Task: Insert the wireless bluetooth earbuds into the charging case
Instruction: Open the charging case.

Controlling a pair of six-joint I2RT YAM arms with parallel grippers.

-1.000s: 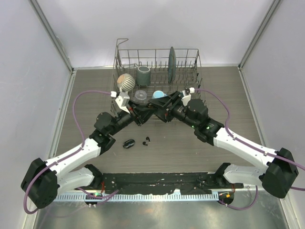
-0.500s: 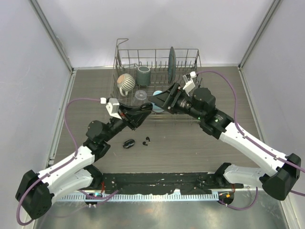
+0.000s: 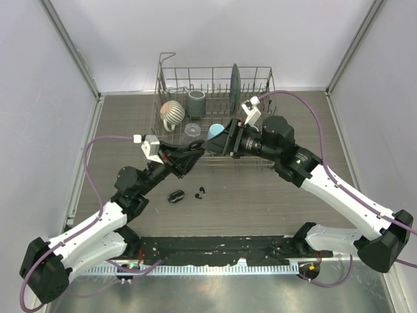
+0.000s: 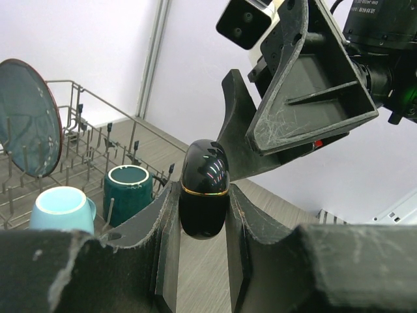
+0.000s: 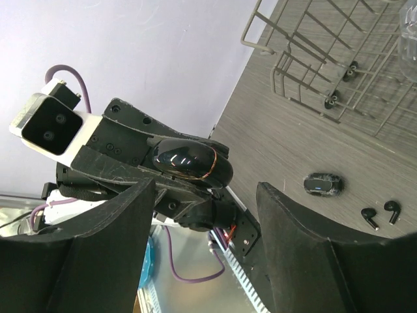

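Note:
My left gripper (image 3: 195,152) is shut on a glossy black egg-shaped charging case (image 4: 204,189) with a gold seam and holds it closed above the table. It also shows in the right wrist view (image 5: 192,166). My right gripper (image 3: 217,142) is open and empty, its fingers (image 4: 306,85) just past the case's tip, not touching it. Two tiny black earbuds (image 3: 198,193) lie on the table below, also in the right wrist view (image 5: 369,217). A second small dark oval case (image 3: 176,195) lies left of them. Any other earbuds are out of view.
A wire dish rack (image 3: 171,73) stands at the back with an upright plate (image 3: 235,81), a grey mug (image 3: 196,101), a striped round mug (image 3: 172,112), a light blue cup (image 3: 216,130) and a clear lid (image 3: 192,131). White walls close in both sides.
Both arms have lifted. The left gripper drew back to the left with the case, and the right gripper moved up toward the rack, opening wider beside the case.

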